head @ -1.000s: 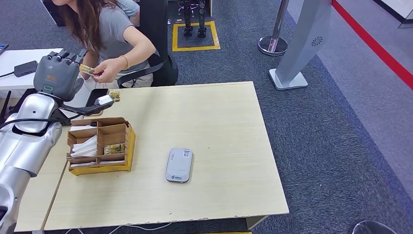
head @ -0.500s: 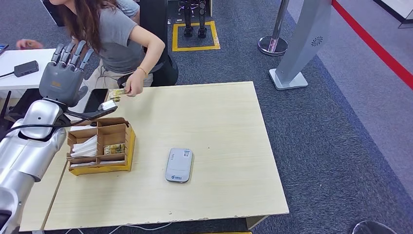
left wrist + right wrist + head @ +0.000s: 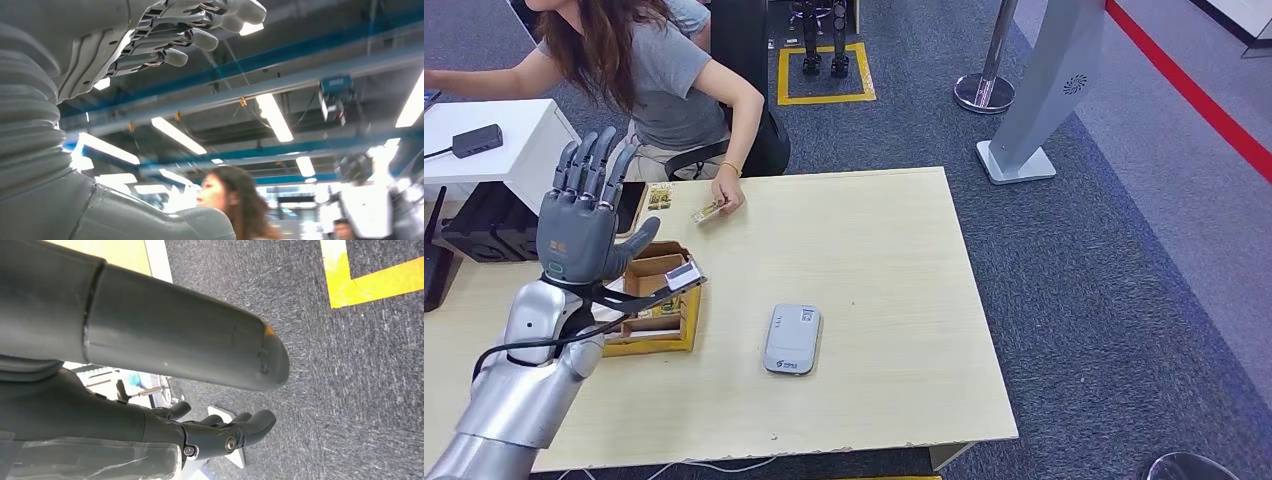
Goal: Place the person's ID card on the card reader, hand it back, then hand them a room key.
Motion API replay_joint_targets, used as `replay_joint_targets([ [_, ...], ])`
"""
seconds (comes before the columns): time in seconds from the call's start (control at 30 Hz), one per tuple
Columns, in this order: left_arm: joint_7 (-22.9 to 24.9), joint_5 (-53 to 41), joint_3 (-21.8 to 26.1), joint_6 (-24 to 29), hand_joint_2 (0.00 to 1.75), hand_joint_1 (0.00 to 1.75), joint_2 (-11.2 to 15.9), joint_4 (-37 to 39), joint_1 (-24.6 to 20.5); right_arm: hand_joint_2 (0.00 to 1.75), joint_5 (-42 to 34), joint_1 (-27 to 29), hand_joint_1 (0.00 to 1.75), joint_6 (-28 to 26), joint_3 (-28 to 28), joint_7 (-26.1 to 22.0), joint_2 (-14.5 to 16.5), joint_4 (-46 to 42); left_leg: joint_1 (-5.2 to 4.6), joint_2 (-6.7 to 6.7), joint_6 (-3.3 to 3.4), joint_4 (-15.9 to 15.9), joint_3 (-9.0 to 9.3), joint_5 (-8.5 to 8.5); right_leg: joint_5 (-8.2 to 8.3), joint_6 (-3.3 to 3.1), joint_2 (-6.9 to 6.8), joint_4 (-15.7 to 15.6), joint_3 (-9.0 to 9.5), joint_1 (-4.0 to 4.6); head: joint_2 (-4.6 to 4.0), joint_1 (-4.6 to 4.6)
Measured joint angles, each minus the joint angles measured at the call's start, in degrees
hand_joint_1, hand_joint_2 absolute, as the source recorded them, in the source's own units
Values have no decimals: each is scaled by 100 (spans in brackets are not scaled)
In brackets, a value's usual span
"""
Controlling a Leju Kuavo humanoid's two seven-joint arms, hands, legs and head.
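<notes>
Left hand (image 3: 584,215) is raised, fingers spread, holding nothing; the card (image 3: 707,211) lies under the person's hand (image 3: 727,194) at the table's (image 3: 874,260) far edge, apparently thin, stiff and light, best pinched by an edge.

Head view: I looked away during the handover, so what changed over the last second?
The left hand let the card go and drew back from the person toward the box, fingers now spread, holding nothing. The person's hand took the card and brought it down to the table. The card reader and box stayed put.
</notes>
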Motion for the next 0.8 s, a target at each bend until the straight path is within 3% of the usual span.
replay_joint_targets([
  [0.13, -365, 846, 72, -75, 175, 0, -217, -907, 584, 0, -4, 2, 0, -2, 0, -1, -2, -2, 0, -1, 1, 0, -1, 0, 0, 0, -2, -1, 1, 0, 0, 0],
  [0.3, -747, 1711, 228, -347, 175, 0, -399, -1477, 975, 0, -4, 7, 0, -2, 0, -1, -3, -2, 2, -1, 0, 0, 1, 1, 1, 0, -2, 1, 1, 0, 0, -2],
  [0.8, -1359, 3880, 1023, -1541, 175, 0, -775, -1844, 1465, 0, -2, 22, 0, -2, 0, -1, -50, -2, 2, -2, 1, 0, 0, 2, 1, 0, -2, 2, 1, 1, 0, -4],
])
